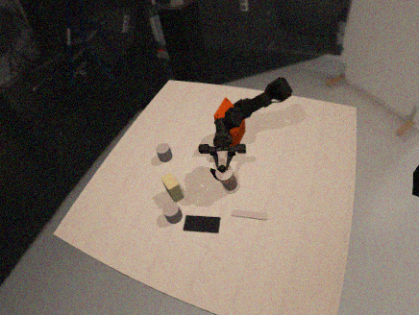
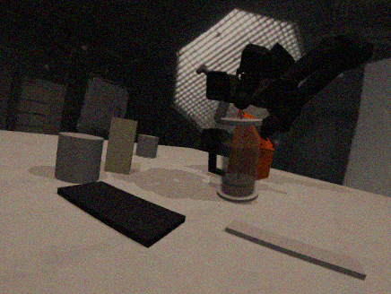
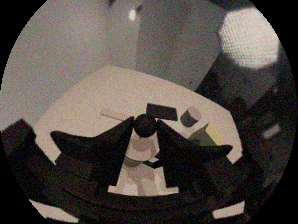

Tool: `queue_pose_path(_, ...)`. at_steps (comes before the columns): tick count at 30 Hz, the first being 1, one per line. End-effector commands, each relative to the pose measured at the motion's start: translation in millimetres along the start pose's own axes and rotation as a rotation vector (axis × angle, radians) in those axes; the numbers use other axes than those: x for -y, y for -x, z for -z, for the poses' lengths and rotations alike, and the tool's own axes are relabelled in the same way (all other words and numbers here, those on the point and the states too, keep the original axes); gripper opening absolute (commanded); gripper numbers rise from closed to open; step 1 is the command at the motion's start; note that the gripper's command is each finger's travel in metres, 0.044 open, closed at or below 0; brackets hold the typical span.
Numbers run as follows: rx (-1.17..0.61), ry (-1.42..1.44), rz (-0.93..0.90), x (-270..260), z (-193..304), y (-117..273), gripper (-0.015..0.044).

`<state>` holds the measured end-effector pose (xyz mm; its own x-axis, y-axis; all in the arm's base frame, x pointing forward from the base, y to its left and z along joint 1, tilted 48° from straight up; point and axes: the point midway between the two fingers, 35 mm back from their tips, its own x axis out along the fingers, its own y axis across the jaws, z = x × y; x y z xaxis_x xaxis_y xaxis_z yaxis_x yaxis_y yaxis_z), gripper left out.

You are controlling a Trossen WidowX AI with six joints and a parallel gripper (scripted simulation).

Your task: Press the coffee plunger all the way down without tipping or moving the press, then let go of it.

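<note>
Exterior view: plunger knob pinched above an upright press

Gripper (image 1: pixel 221 164) (image 2: pixel 242 98) (image 3: pixel 145 120) is closed on the plunger knob (image 1: pixel 221 169) (image 2: pixel 242 102) (image 3: pixel 145 126), fingers to either side of it in the wrist view. Likely reason for the hold: it keeps the push centred over the rod, so force runs down rather than sideways. The coffee press (image 1: pixel 231 183) (image 2: pixel 240 154) (image 3: pixel 143 145) stands on the counter (image 1: pixel 288 259) (image 2: pixel 197 269) (image 3: pixel 95 95), base flat; the broad foot presumably helps resist tipping.

Orientation: long axis vertical, knob end up. The handle (image 1: pixel 214 174) (image 2: pixel 211 157) (image 3: pixel 154 163) projects leftward in the exterior view, clear of the downward path. Black slab (image 1: pixel 202 224) (image 2: pixel 121 211) (image 3: pixel 162 111) and pale bar (image 1: pixel 249 214) (image 2: pixel 296 251) (image 3: pixel 113 114) lie apart from the foot, so neither should obstruct.

Only a short rod length shows above the lid; judged late in the stroke. Full depth: cannot confirm. Next: finish straight down, then release; a sideways drift could drag or tilt the press.
</note>
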<state>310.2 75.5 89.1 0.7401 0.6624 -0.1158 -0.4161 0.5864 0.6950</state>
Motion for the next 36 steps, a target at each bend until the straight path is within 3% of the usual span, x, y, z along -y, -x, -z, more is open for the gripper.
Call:
queue_pose_path(1,-0.017,-0.014,-0.005,0.0,3.5,-1.5,0.012)
queue_pose_path(22,-0.003,-0.001,-0.001,0.2,-0.2,-1.2,0.012)
queue_pose_path(34,-0.003,-0.001,-0.001,0.2,-0.2,-1.2,0.0435)
queue_pose_path(36,-0.003,-0.001,-0.001,0.2,-0.2,-1.2,0.044)
